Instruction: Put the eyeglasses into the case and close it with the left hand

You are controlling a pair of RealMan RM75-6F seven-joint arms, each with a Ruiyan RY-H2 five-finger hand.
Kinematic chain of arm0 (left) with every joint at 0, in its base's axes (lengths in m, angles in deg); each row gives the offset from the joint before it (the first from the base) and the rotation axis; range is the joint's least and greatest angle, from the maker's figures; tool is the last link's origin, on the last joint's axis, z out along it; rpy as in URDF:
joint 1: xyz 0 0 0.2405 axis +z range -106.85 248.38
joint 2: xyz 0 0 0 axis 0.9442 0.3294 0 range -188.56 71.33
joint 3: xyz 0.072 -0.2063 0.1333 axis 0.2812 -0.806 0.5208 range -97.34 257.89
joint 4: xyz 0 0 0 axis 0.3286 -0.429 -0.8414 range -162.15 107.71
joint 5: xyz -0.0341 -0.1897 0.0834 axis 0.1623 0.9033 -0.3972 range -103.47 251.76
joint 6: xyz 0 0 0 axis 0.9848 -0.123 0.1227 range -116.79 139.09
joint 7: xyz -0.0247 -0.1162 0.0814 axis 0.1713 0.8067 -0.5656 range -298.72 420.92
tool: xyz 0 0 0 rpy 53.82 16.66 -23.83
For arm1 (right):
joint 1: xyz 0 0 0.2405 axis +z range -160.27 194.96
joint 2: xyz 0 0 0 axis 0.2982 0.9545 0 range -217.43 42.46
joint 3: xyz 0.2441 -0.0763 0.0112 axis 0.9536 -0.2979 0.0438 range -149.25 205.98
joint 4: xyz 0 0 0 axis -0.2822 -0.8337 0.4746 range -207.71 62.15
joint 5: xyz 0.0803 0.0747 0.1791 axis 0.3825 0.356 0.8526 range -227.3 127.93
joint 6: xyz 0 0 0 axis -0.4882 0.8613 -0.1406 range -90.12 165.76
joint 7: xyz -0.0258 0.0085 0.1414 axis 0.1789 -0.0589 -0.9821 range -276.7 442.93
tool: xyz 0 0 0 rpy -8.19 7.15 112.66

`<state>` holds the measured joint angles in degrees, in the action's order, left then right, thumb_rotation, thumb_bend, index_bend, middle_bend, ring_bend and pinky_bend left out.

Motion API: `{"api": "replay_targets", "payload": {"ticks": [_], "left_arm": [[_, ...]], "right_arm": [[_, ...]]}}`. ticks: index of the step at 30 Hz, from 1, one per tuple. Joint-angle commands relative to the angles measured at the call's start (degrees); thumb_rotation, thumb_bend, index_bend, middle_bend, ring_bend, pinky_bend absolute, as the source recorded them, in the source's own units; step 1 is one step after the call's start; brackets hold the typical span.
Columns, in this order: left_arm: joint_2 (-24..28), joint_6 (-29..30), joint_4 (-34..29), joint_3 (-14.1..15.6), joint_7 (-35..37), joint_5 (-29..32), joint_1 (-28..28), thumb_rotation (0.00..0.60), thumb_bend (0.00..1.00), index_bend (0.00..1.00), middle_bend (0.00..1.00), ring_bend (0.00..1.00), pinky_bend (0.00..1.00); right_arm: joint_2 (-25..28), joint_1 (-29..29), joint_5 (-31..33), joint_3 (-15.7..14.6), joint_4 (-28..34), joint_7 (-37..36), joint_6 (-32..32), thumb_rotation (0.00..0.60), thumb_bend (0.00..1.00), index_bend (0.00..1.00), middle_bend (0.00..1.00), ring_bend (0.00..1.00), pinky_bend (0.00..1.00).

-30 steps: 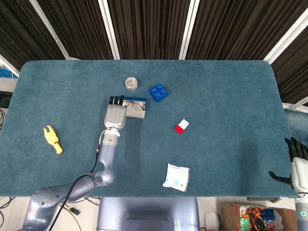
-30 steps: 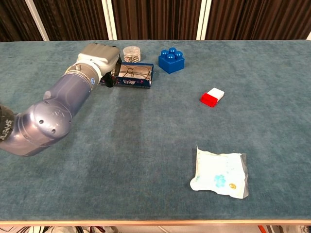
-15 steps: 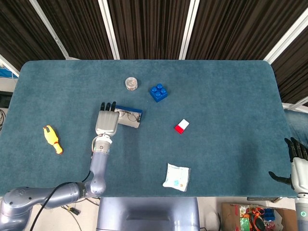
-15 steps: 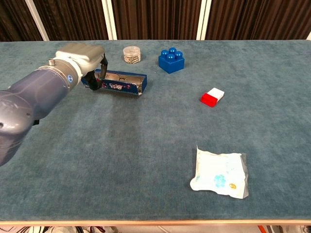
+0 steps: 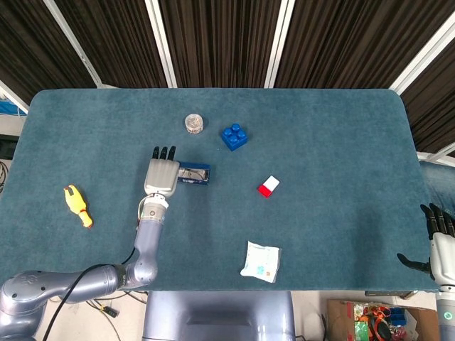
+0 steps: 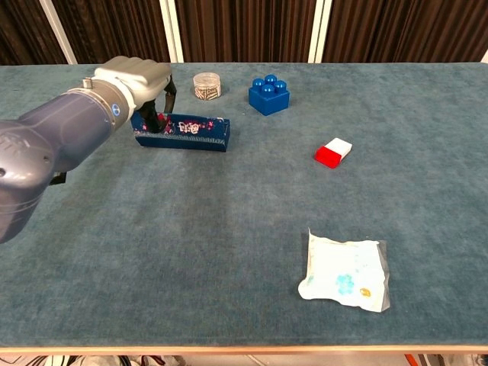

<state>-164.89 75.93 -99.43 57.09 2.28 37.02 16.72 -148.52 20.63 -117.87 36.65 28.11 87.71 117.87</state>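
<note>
left hand (image 5: 162, 175) over the left end of the case (image 6: 185, 133), fingers curled down onto it, apparently holding that end; exact contact hard to tell. case toward the far-left part of the table (image 5: 320, 128), long axis parallel to the far edge, stretching rightward from the hand. eyeglasses (image 5: 193, 171) faintly visible inside from above, hidden in the chest view. right hand (image 5: 439, 245) idle beyond the near right corner, fingers apart, holding nothing.

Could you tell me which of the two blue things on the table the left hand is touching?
The long blue glasses case: the left hand rests over its left end. The blue toy brick stands apart, further right, untouched.
</note>
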Motion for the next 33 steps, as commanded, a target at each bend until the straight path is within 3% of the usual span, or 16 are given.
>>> {"api": "replay_targets", "payload": {"ticks": [1,33], "left_arm": [[-0.53,-1.27,1.85,-0.5,0.67,0.37,-1.17,0.6,0.47,0.58,0.09,0.07,0.09],[-6.9,-4.61,18.63,-3.54,1.32,4.6,-10.25,0.6,0.47,0.58,0.09,0.07,0.09]], "right_arm": [[-0.01,0.03,0.07,0.0,0.04,0.07,-0.05,0.6,0.12,0.08,0.0,0.09,0.22],[0.32,0.14,1.03,-0.2,0.74,0.62,-0.74,0.6,0.12,0.08,0.0,0.09,0.22]]}}
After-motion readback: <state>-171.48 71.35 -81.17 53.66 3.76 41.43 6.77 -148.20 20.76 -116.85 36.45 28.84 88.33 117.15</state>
